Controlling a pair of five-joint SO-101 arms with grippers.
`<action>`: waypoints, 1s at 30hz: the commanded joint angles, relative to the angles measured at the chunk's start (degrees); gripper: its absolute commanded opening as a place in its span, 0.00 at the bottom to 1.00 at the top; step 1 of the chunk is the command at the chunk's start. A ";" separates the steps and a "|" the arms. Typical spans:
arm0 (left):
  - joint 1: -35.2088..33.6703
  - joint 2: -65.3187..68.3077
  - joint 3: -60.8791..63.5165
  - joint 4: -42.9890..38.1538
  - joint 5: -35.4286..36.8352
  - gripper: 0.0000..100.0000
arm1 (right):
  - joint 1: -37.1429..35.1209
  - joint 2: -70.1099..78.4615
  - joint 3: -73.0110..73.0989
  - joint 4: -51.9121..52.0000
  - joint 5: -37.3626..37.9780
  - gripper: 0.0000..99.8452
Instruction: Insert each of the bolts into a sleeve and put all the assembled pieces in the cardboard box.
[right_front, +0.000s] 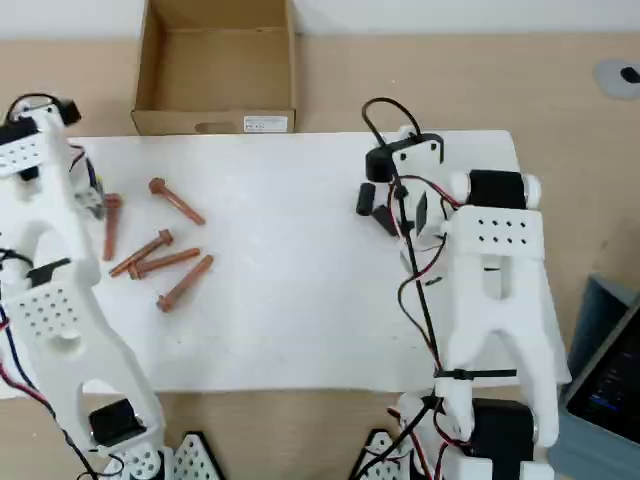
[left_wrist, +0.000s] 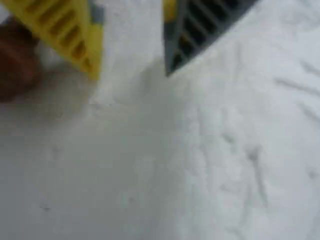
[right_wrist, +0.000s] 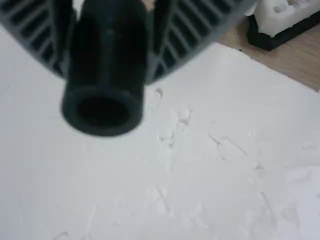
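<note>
Sleeve (right_wrist: 102, 75), blk hollow cyl, gripped by ribbed rt jaws.

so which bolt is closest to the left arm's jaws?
The leftmost bolt, lying nearly straight up the high view, right beside the left jaws; the other four lie slanted, farther right.

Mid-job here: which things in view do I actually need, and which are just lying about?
Job: bolts, sleeve, box.
Lying about: grey disc, dark device.
</note>
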 joint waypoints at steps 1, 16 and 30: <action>2.20 0.22 -2.46 -0.09 -0.26 0.10 | 0.48 -2.07 0.13 0.26 0.44 0.01; 3.43 0.13 -17.67 12.13 -0.18 0.10 | 0.48 -2.07 0.13 0.09 0.62 0.01; 8.09 0.13 -20.40 16.79 -9.85 0.10 | 0.48 -1.98 0.13 -0.09 0.53 0.01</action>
